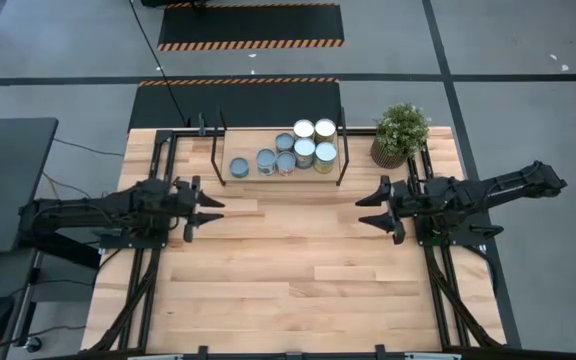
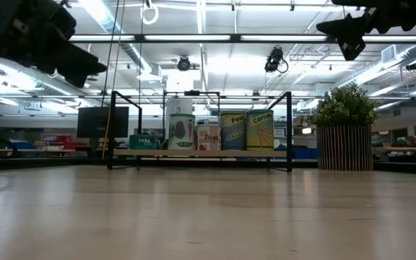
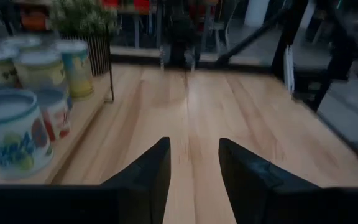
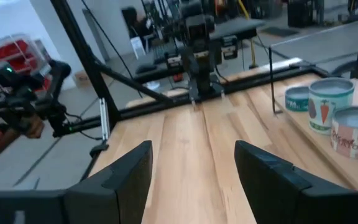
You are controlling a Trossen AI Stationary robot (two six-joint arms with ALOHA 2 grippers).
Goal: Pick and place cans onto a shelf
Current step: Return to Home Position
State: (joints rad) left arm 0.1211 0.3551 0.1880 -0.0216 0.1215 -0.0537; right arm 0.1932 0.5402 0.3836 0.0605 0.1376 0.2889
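Several cans [image 1: 293,150] with pale tops stand upright on their bases on the shelf [image 1: 243,176], a light-wood board in a black frame at the table's far edge. They also appear in the low view [image 2: 222,130] and in both wrist views [image 3: 17,124] [image 4: 331,102]. My left gripper [image 1: 213,210] hangs over the table's left part, pointing toward the middle. It is open, with only bare wood between its fingers [image 3: 193,155]. My right gripper [image 1: 365,212] faces it from the right, open and holding nothing [image 4: 192,155]. Both are held above the tabletop, nearer than the shelf.
A potted plant [image 1: 400,135] stands at the far right, beside the shelf's right end. The wooden tabletop [image 1: 288,270] lies bare between and in front of the arms. Beyond the table's near edge, a person's hand [image 4: 5,134] holds a dark device.
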